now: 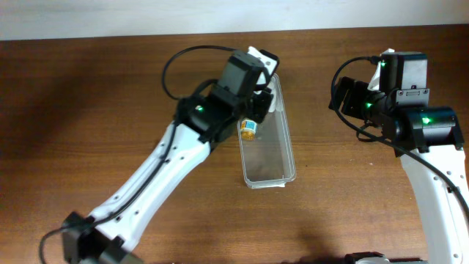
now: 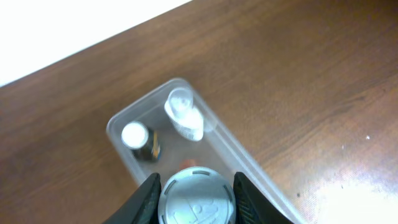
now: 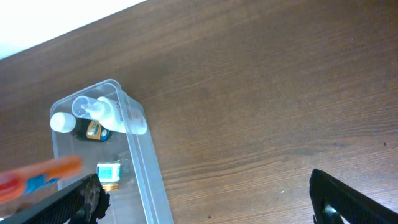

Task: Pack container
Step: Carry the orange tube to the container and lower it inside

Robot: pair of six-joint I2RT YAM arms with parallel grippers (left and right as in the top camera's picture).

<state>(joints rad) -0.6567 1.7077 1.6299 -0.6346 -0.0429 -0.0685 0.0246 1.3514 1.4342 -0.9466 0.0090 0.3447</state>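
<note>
1. My left gripper (image 2: 197,190) hangs over the container (image 2: 121,124), closed partway on a round grey cap (image 2: 196,208). Whatever sits under that cap is hidden from me. I judge I hold it cap-up so that it can go straight down between the walls.
2. I am lined up just short of the far end because that end is taken. A dark bottle (image 2: 142,140) with a white cap and a white bottle (image 2: 185,117) with a clear cap lie there side by side.
3. My right gripper (image 3: 205,186) is spread wide and holds nothing. It sits over bare worktop (image 1: 88,110), well apart from the container; I judge this keeps it clear of the left arm.
4. The container rests on the worktop between my two arms, closer to the left one, with its long side running away from me.
5. It is a long, narrow bin of clear plastic with rounded corners and a raised rim, and the wood shows through its base.
6. A small blue-and-yellow labelled item (image 1: 249,130) lies midway along it, and the near end looks bare.
7. An orange streak (image 3: 43,174) in the right wrist view is too blurred to place.
</note>
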